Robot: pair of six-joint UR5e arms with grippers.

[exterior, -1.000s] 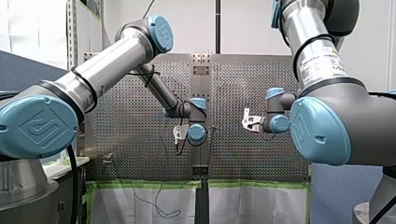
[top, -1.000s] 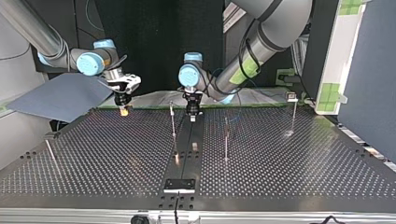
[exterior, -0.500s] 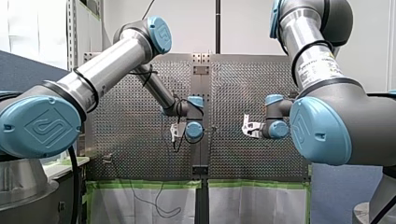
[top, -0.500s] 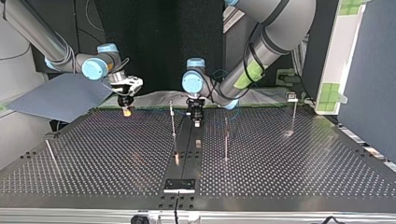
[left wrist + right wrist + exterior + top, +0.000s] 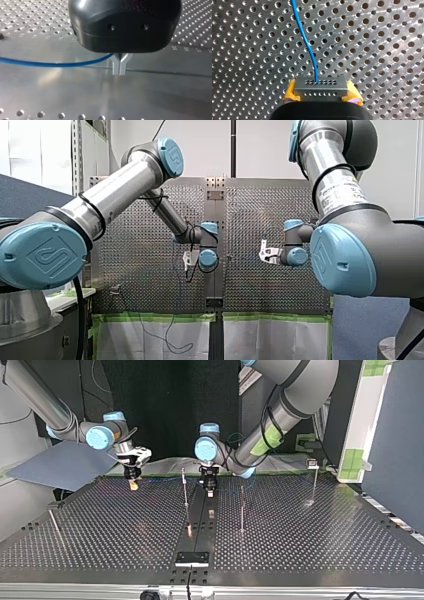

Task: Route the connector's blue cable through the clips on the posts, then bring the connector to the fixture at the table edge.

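Observation:
In the right wrist view my right gripper (image 5: 322, 93) is shut on a grey connector (image 5: 320, 85), held between its yellow pads (image 5: 290, 92). A blue cable (image 5: 305, 40) leaves the connector and runs ahead over the perforated plate. My left gripper (image 5: 119, 68) has its metal fingers shut on the blue cable (image 5: 50, 64), low over the smooth centre strip. In the top view my right gripper (image 5: 132, 481) hangs at the far left and my left gripper (image 5: 209, 489) near the far middle, beside a thin post (image 5: 185, 491). The black fixture (image 5: 192, 558) sits at the near table edge.
More thin posts stand on the table: one right of centre (image 5: 242, 507), one at the far right (image 5: 315, 482), one at the near left (image 5: 54, 525). A grey sheet (image 5: 60, 462) lies beyond the top view's left edge of the table.
My left gripper has edged a little toward the top view's near side and right. My right wrist has turned slightly, with its gripper staying in about the same spot.

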